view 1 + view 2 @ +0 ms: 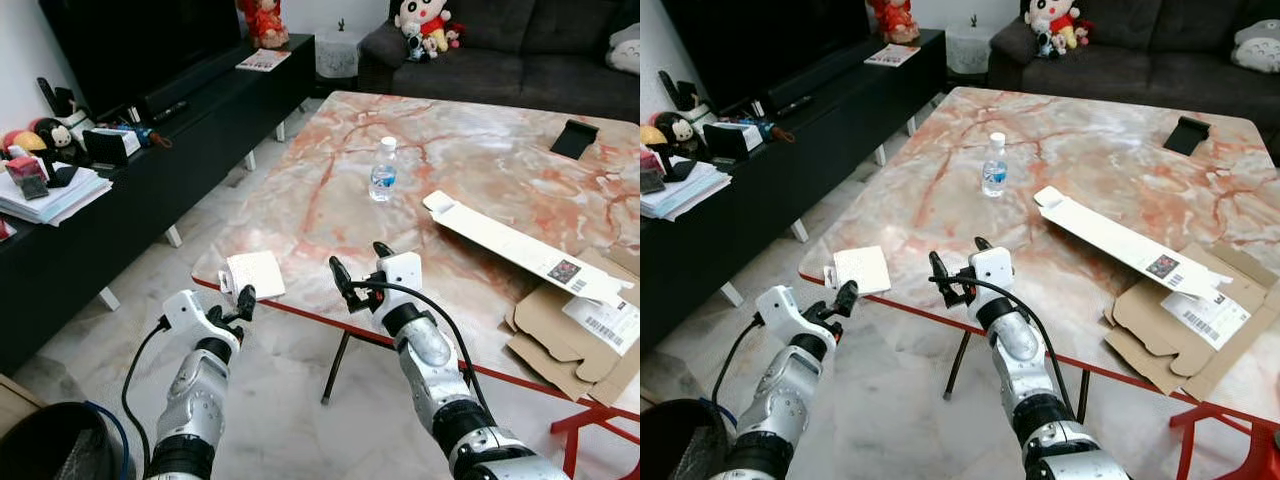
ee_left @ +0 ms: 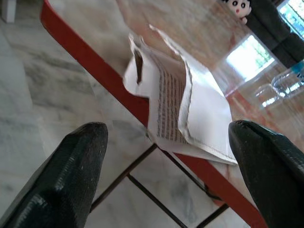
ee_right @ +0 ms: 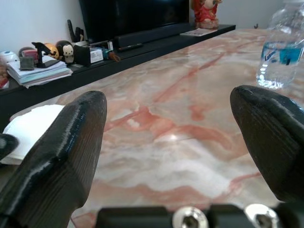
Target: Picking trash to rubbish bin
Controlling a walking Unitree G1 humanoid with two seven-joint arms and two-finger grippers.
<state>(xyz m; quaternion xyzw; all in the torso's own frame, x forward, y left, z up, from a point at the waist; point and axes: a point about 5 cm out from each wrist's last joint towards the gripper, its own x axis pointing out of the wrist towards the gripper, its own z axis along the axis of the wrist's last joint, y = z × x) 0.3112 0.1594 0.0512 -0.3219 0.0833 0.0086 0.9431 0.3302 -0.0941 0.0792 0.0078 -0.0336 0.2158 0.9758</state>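
A white crumpled paper packet (image 1: pixel 255 273) lies on the near left corner of the marble table (image 1: pixel 470 170), partly over the red edge. My left gripper (image 1: pixel 238 303) hovers just below and in front of that corner. It is open, and the packet (image 2: pixel 185 109) sits ahead between its fingers, apart from them. My right gripper (image 1: pixel 360 262) is open and holds nothing. It sits at the table's front edge, to the right of the packet. A small water bottle (image 1: pixel 383 170) stands upright further in. The dark rubbish bin (image 1: pixel 55 445) is on the floor at my lower left.
A long white carton strip (image 1: pixel 520 245) and flattened brown cardboard (image 1: pixel 560 320) lie on the table's right side. A black object (image 1: pixel 574 138) rests at the far right. A black TV bench (image 1: pixel 150 170) with books and toys runs along the left, and a dark sofa (image 1: pixel 520 60) stands behind.
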